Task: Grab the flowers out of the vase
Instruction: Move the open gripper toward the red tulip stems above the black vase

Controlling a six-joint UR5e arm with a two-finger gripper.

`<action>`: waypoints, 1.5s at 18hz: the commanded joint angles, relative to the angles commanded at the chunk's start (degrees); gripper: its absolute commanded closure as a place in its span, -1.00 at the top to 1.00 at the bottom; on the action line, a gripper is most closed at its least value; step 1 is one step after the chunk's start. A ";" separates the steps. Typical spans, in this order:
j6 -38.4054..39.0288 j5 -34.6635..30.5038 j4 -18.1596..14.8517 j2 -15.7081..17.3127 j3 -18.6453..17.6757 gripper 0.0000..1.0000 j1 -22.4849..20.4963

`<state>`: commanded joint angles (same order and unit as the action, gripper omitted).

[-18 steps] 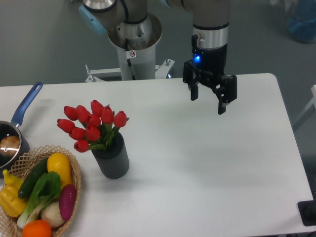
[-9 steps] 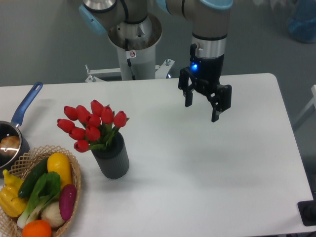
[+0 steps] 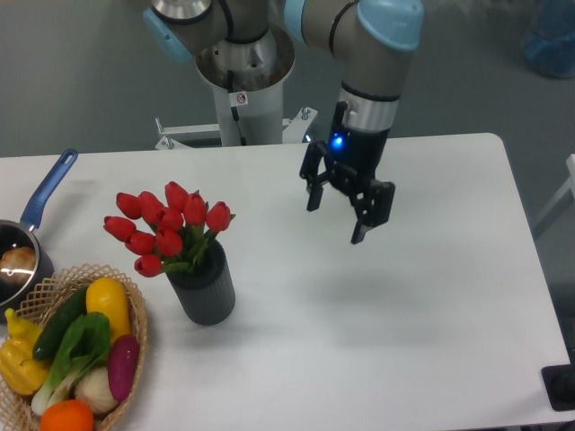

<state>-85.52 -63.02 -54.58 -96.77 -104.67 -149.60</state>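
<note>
So the red tulips (image 3: pixel 168 226) are sitting upright in the short dark grey ribbed vase (image 3: pixel 206 289), which stands on the white worktop (image 3: pixel 377 323) toward the left side, just beside the wicker basket (image 3: pixel 135 310) full of veggies (yellow pepper, cucumber, an orange, something purple). Nothing is touching the blooms, they fan out a bit to the left over the vase rim with some green leaves poking out. The gripper (image 3: pixel 334 217) hangs in the air over the middle of the worktop, well apart from the bunch and off to its right, fingers spread wide with nothing between them, and a blue light glows on its body. It's tilted a little rather than pointing straight down. I'd call this the approach step, the grab itself isn't started. For the next move I reckon it needs to get over to the vase and line up around the stems or the base of the blooms just above the rim, then close gently and lift straight up so the vase doesn't tip or get dragged along. At the far left edge there's also a blue-handled saucepan (image 3: pixel 27 235), well out of the way.
</note>
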 joint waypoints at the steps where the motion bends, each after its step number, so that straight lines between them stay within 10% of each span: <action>1: 0.09 -0.09 -0.35 0.09 -0.70 1.00 0.18; 15: 1.23 10.10 -9.22 1.49 -5.71 1.00 1.41; 27: 3.60 21.27 -8.79 1.58 -6.86 1.00 3.08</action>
<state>-81.91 -41.75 -63.37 -95.19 -111.53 -146.52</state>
